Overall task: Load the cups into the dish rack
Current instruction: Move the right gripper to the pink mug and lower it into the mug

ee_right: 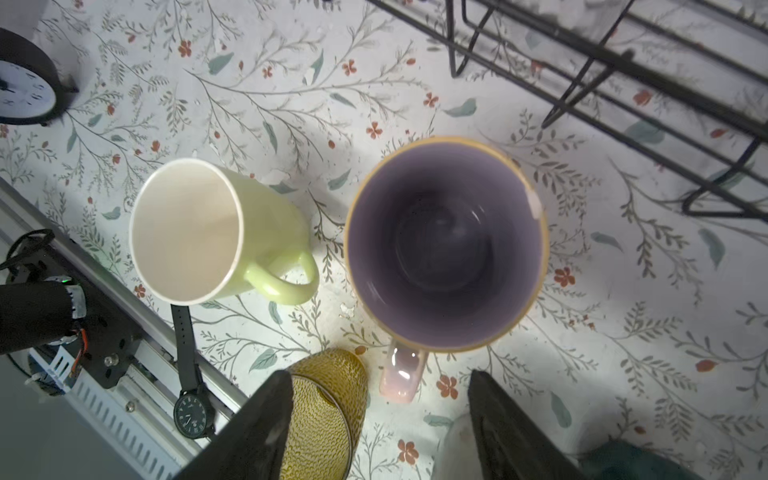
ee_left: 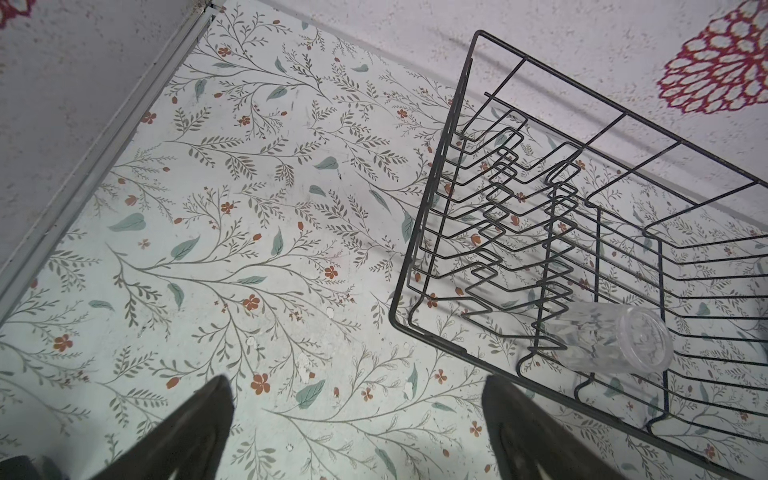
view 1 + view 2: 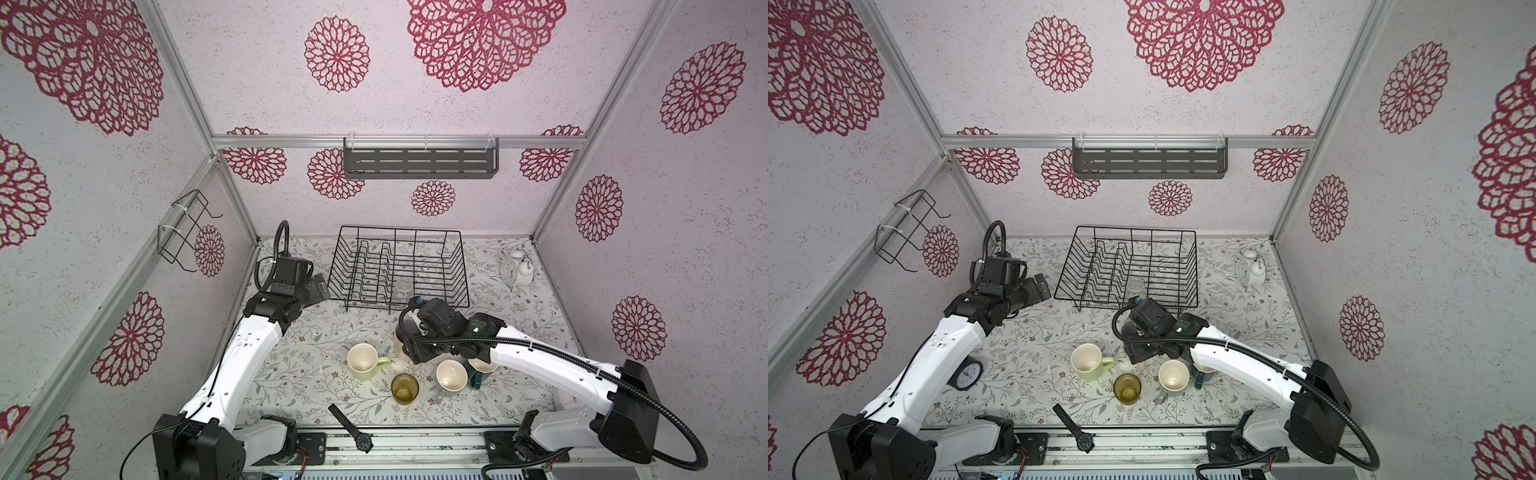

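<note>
Cups (image 3: 363, 362) stood on the table (image 3: 316, 332), one clear glass (image 2: 615, 340) in the dish rack (image 3: 432, 266). Right end effector (image 1: 380, 376) hovered parted, empty, over the pink mug (image 1: 446, 245), descent and grip due; left end effector (image 2: 357, 380) gaped wide.

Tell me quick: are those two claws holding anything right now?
Left gripper: open, empty.
Right gripper: open, over the pink mug, not gripping it.
</note>
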You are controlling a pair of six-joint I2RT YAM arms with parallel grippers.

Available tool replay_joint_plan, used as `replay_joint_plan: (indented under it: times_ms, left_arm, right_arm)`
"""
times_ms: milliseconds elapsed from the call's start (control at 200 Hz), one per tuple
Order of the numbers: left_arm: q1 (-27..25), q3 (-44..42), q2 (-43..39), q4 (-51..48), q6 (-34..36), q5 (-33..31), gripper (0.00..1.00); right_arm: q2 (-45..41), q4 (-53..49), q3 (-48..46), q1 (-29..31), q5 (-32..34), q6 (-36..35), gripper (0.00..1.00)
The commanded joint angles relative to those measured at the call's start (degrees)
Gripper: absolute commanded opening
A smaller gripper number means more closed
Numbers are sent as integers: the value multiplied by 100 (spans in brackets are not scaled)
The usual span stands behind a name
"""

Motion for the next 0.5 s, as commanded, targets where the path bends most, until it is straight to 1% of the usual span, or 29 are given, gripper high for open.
replay_joint_plan:
  times_ms: [0, 130, 305, 385, 495]
  left_arm:
    - [48, -121, -139, 318, -176, 17, 97]
    - [48, -44, -107, 244, -259, 129, 98]
    - [48, -23, -116, 187, -261, 159, 98]
    - [48, 67, -139, 32, -236, 147, 98]
    - [48, -14, -190, 80, -185, 184, 98]
  right_arm:
    - [96, -355, -113, 57, 240, 261, 70]
    - [343, -140, -194, 94, 247, 328, 66]
    - [728, 380, -195, 162, 253, 356, 56]
    - [899, 402, -105, 207, 436, 293, 54]
    - [1085, 454, -117, 217, 575, 193, 52]
